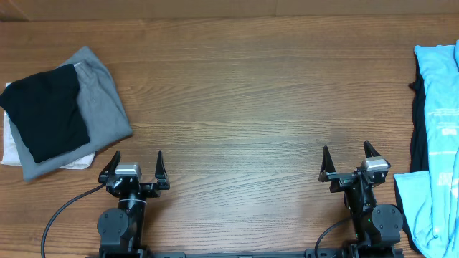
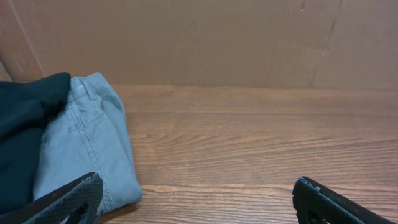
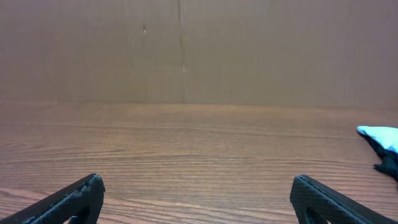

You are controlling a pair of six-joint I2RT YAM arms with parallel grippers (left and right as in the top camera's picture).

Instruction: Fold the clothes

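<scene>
A sky-blue T-shirt (image 1: 439, 107) of soft fabric, with white lettering, lies unfolded and rumpled at the far right side of the table, running off the edge of the overhead view. A dark garment (image 1: 416, 136) shows from under its left edge. In the right wrist view only a corner of the shirt (image 3: 379, 134) shows at the right border, with a bit of the dark cloth (image 3: 388, 163) just below it.

Well apart from these, at the far left of the table, sits a stack of three. A folded black garment (image 1: 46, 111) lies on top of a flat grey garment (image 1: 104, 107), which sticks out past it to the right and toward the back. A white garment (image 1: 11, 147) peeks out beneath both at the left and front edges. The left wrist view shows the grey cloth (image 2: 87, 149) with stitched seams and the black one (image 2: 25, 124) resting over it.

The brown wood-grain table (image 1: 237, 93) is bordered at the back by a plain cardboard wall (image 2: 217, 37).

The left gripper (image 1: 138, 156) sits at the near edge, just in front of the stack's right corner, its black fingers (image 2: 68, 199) spread wide with nothing between them. The right gripper (image 1: 346, 149) sits at the near edge just left of the blue shirt, its fingers (image 3: 68, 199) likewise spread wide and holding nothing. Neither touches any cloth. A black cable (image 1: 61, 215) curves away from the left gripper.
</scene>
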